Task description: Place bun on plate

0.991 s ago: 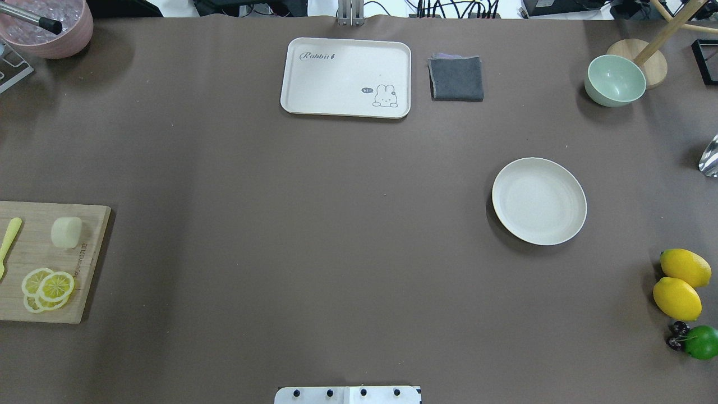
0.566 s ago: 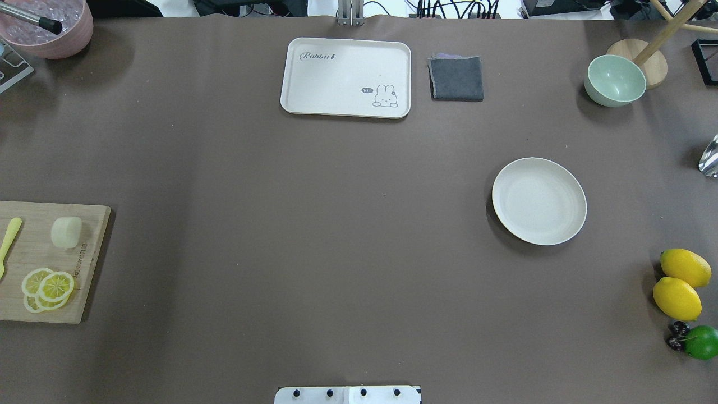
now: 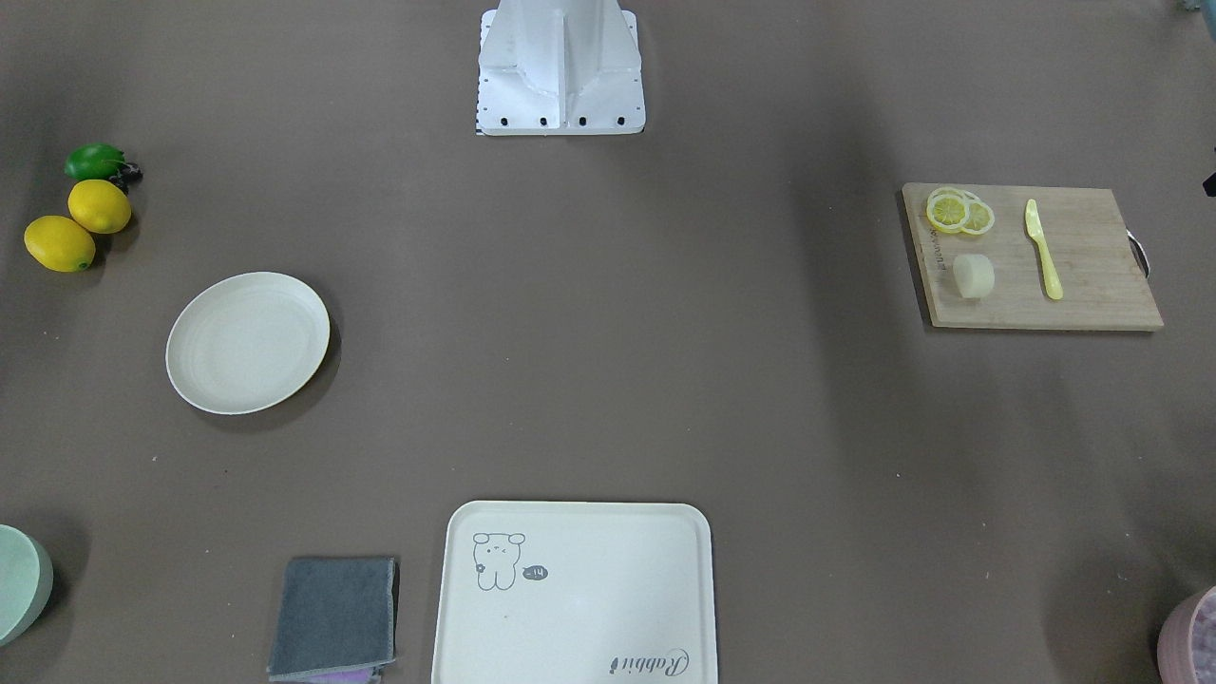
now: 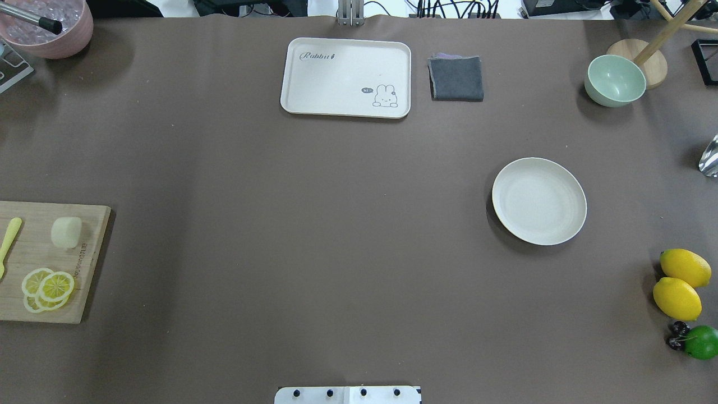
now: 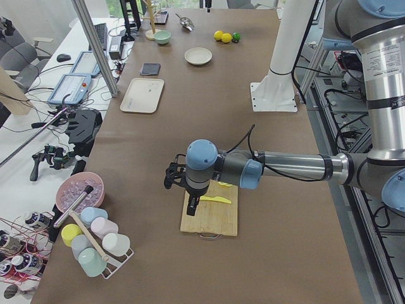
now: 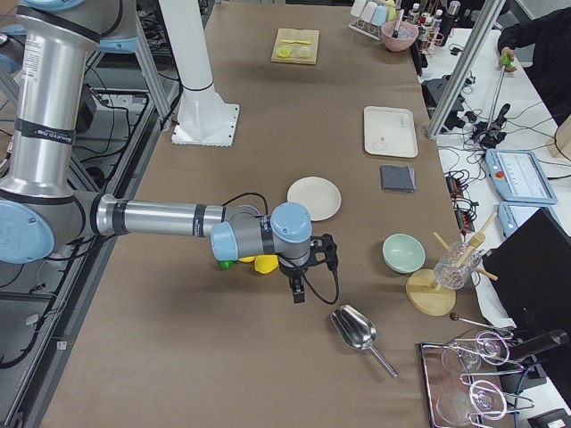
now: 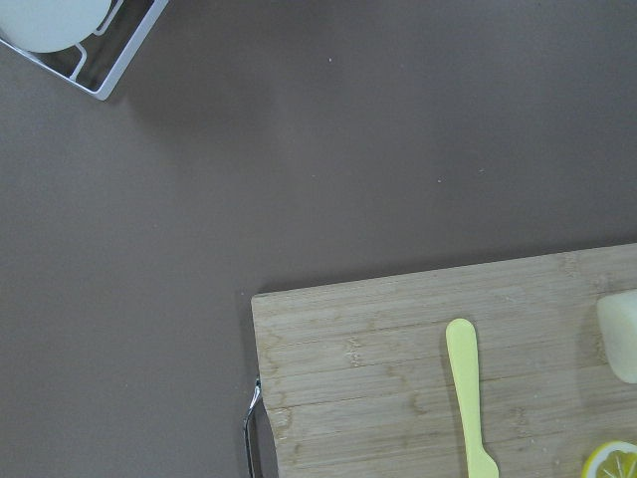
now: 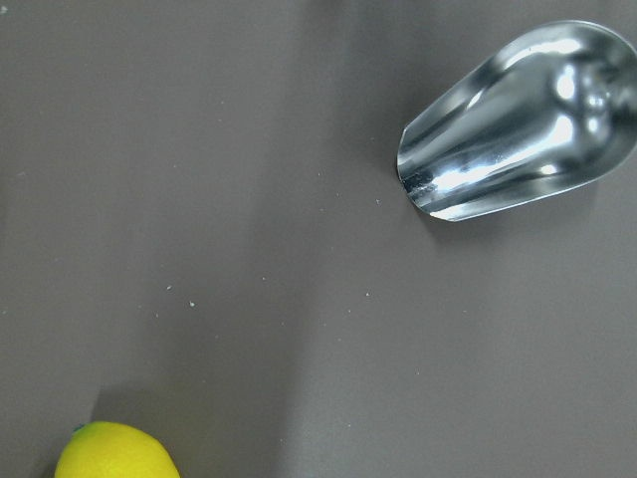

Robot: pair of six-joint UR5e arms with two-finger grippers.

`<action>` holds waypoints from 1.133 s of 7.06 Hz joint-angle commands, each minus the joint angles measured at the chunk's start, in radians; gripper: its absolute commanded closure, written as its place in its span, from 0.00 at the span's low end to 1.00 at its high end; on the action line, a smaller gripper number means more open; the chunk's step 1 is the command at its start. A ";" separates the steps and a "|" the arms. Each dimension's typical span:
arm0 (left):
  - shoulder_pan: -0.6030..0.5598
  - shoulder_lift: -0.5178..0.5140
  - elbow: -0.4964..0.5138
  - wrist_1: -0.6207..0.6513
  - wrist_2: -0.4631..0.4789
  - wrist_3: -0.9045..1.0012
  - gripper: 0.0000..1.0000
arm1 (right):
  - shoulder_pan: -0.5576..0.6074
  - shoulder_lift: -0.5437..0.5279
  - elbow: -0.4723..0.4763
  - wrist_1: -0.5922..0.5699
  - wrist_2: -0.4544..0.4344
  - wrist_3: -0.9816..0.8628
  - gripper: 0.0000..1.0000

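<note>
A: Brown table cover (image 4: 314,235) is stretching across the whole bench. Near side, robot's left: the bun (image 4: 66,232) is sitting on the cutting board (image 4: 33,255), just beside the lemon slices (image 4: 48,289) and a yellow knife (image 4: 10,238).

B: The left gripper (image 5: 192,206) is hanging above that board's end, clear of the bun. Its jaw gap is not showing; cannot tell.

A: The plate (image 4: 538,201) is lying well apart, robot's right. The right gripper (image 6: 297,292) is hovering between the lemons (image 4: 677,298) and a metal scoop (image 8: 518,124); its opening cannot be read either.

B: Far edge: the tray (image 4: 345,77) and grey cloth (image 4: 456,78) are lying side by side.
</note>
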 commanded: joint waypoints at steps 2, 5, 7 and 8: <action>-0.005 -0.003 0.014 -0.010 -0.001 -0.003 0.02 | -0.008 -0.009 0.000 0.088 0.030 0.003 0.00; -0.004 0.000 0.011 -0.010 0.002 -0.003 0.02 | -0.086 -0.004 -0.006 0.151 0.078 0.019 0.00; -0.004 -0.005 0.006 -0.008 0.007 -0.005 0.02 | -0.258 0.066 -0.006 0.204 0.095 0.342 0.01; -0.004 -0.005 0.006 -0.014 0.012 0.000 0.02 | -0.331 0.136 -0.026 0.214 0.021 0.503 0.02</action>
